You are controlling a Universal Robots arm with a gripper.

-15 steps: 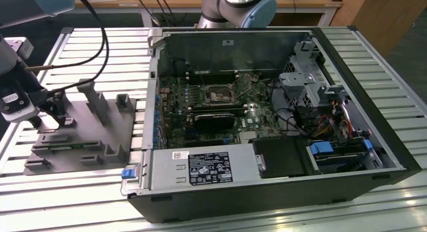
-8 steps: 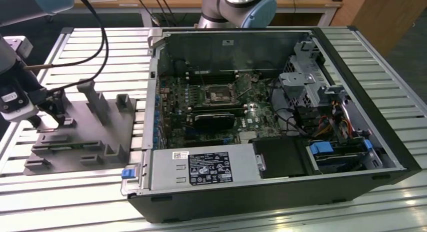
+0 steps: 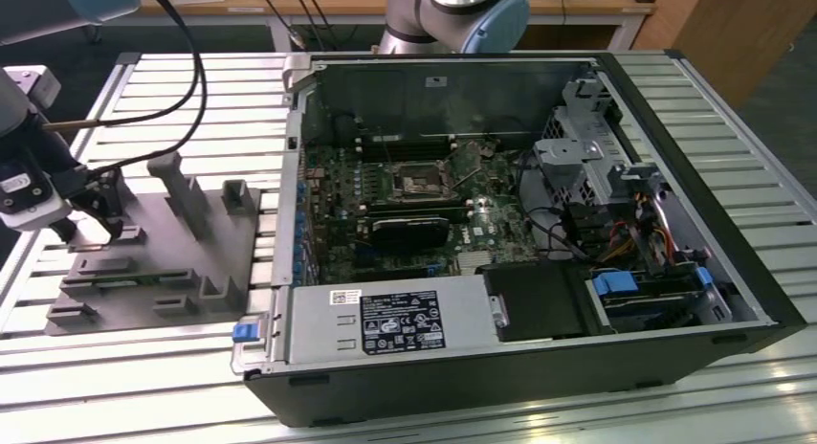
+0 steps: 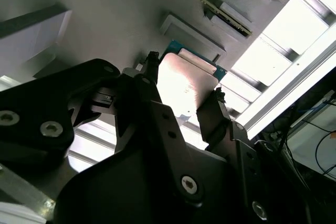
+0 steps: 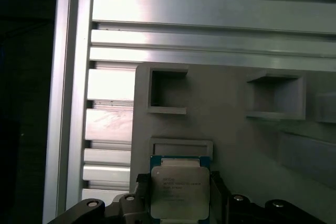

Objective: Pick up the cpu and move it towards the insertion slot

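Centrally in both wrist views, the cpu (image 5: 179, 195) (image 4: 184, 90) is seen between the two dark fingers (image 5: 140, 187) of the hand (image 5: 179, 182), its silvery metal top facing up and a blue-green rim showing along one edge. The fingers are closed against two opposite edges of the chip, so the hand is read as grasping the cpu. The chip is held directly over the grey fixture block (image 5: 231, 129), just beside a shallow raised frame (image 5: 181, 147) moulded on that block; whether its underside is touching the block cannot be told. Two square pockets (image 5: 167, 94) in the same block are seen farther along its surface. In the exterior view, the hand (image 3: 109, 229) is shown lowered over the edge of the fixture block (image 3: 166, 262) nearest the exterior view's left, and the block is seen resting on the slatted aluminium counter (image 3: 166, 90). An open computer case (image 3: 715, 224) is laid on the counter beside the fixture block, towards the exterior view's right. The insertion slot (image 3: 419, 183), a dark square framed by a thin metal bracket, is located on the motherboard inside that case, well apart from the fixture block and the held chip.
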